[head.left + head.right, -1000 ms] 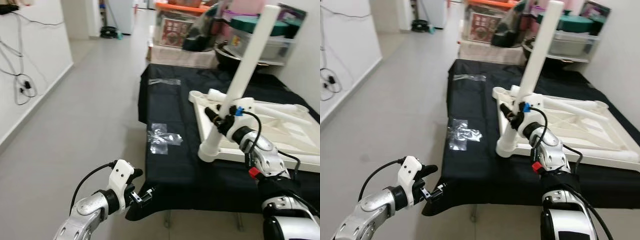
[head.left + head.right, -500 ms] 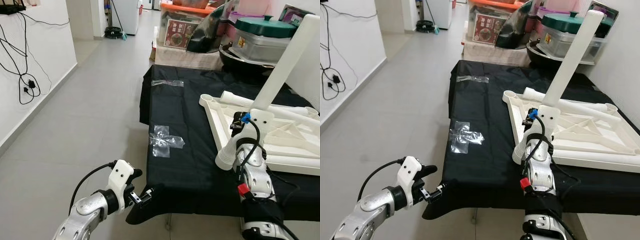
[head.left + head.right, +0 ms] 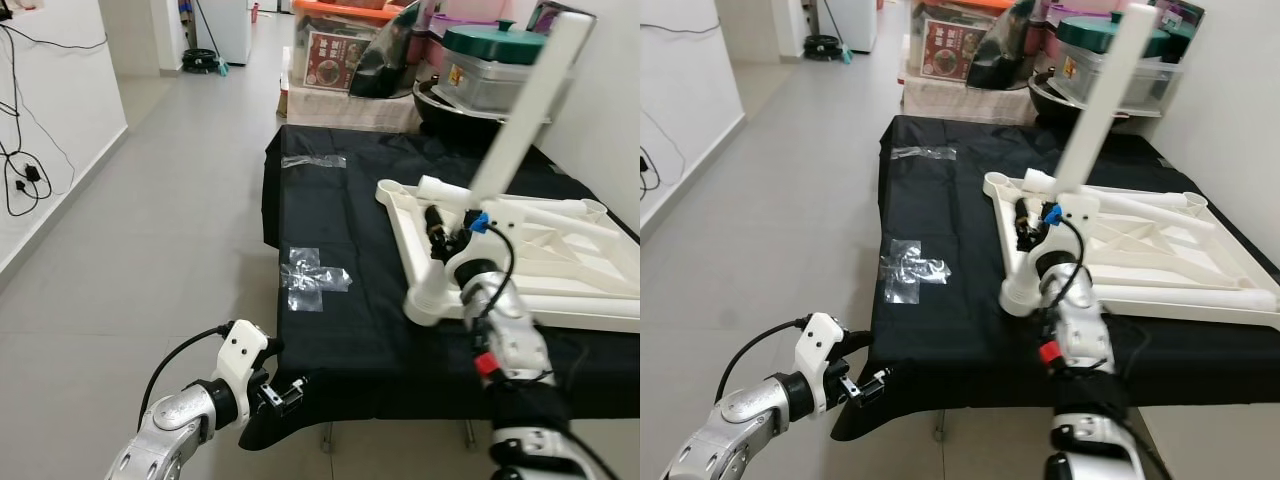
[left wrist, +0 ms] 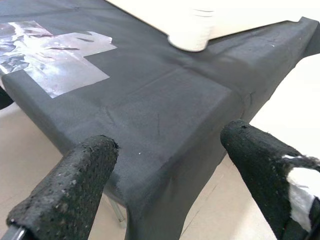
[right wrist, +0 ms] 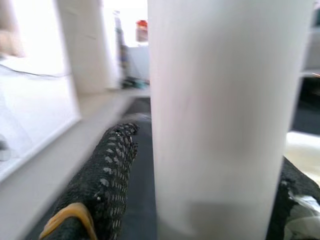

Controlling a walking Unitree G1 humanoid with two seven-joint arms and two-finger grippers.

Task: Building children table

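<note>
A white children's table top [image 3: 575, 275] lies upside down on a table under a black cloth [image 3: 340, 220]. One white leg [image 3: 520, 110] rises tilted from the near corner socket [image 3: 428, 300]. My right gripper [image 3: 437, 222] is shut on this leg just above the socket. In the right wrist view the leg [image 5: 225, 110] sits between the black fingers [image 5: 105, 175]. Another white leg [image 3: 447, 190] lies on the far edge of the top. My left gripper [image 3: 285, 395] hangs open and holds nothing, low by the cloth's front left corner [image 4: 165, 165].
Clear plastic wrap [image 3: 312, 280] lies on the cloth, and a second piece [image 3: 313, 161] lies farther back. Boxes [image 3: 345, 45] and a green-lidded container [image 3: 495, 60] crowd the far end. A grey tiled floor [image 3: 150, 230] runs along the left, with wall cables [image 3: 20, 170].
The whole view has swung sideways, so the camera moved. My right gripper stays shut on the leg and the wrist has turned around it. The left gripper holds the same pose.
</note>
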